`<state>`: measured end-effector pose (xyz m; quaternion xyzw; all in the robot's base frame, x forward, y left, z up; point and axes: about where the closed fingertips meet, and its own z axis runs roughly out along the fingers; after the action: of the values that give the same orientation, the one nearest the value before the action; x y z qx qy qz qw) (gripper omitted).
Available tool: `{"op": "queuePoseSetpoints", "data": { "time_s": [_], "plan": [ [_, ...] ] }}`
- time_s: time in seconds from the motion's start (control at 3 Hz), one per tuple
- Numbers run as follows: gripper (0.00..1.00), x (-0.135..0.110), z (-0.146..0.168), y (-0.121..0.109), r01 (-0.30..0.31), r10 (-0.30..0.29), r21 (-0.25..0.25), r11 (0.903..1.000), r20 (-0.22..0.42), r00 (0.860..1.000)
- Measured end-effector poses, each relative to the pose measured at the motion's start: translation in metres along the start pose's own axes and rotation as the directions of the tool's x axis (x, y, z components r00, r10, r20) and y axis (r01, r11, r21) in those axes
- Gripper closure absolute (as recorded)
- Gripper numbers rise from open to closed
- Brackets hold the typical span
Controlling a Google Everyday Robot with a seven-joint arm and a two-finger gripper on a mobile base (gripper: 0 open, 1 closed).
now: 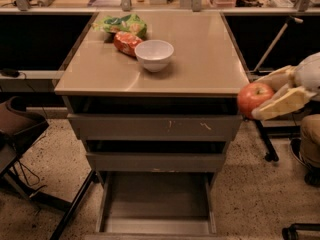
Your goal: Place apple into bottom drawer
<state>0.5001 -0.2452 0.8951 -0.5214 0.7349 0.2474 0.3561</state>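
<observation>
The red apple [254,98] with a yellowish patch sits between the pale fingers [281,104] of my gripper [264,95], off the right edge of the cabinet, level with the top drawer front. The gripper is shut on the apple and reaches in from the right. The bottom drawer [156,201] is pulled out at the foot of the cabinet, a wide shallow grey tray with a bare floor, below and to the left of the apple.
On the tan cabinet top [205,59] stand a white bowl [154,54], an orange-red snack bag [125,41] and a green bag [125,23]. The two upper drawers [155,128] are shut. A dark chair [20,129] is at the left, a stand leg [265,139] at the right.
</observation>
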Motion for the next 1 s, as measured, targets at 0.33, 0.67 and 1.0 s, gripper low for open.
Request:
{"op": "queuePoseSetpoints", "data": {
  "time_s": [0.33, 0.67, 1.0],
  "plan": [
    [1.0, 0.03, 0.065, 0.012, 0.071, -0.071, 0.001, 0.9975, 0.061, 0.996],
    [1.0, 0.083, 0.168, 0.027, 0.046, -0.04, -0.059, 0.9972, 0.087, 0.995],
    [1.0, 0.145, 0.262, 0.037, -0.045, 0.051, -0.09, 0.995, 0.063, 0.997]
  ]
}}
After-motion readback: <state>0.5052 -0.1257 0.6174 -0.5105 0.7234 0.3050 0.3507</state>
